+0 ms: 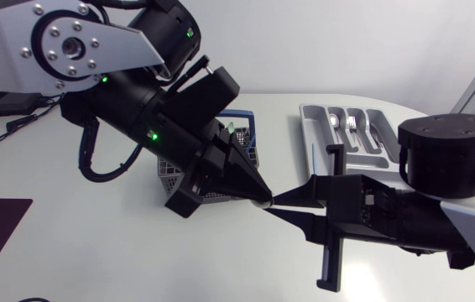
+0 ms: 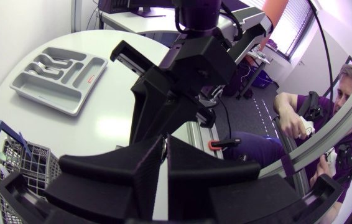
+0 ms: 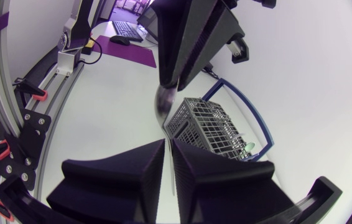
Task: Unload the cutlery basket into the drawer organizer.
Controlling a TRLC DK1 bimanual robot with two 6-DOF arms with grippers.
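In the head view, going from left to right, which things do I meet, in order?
Left gripper → right gripper → drawer organizer. The cutlery basket, partly hidden behind the left arm, and the spoon at the grippers' tips overlap these, so I leave them out.

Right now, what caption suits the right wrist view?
Left gripper and right gripper grip one silver spoon beside the grey wire basket.

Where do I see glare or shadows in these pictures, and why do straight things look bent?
Head view: glare on the table below the right gripper, a soft shadow on the table beside the basket. Right wrist view: the spoon glints. Both wrist views: fisheye lenses curve the table's edge.
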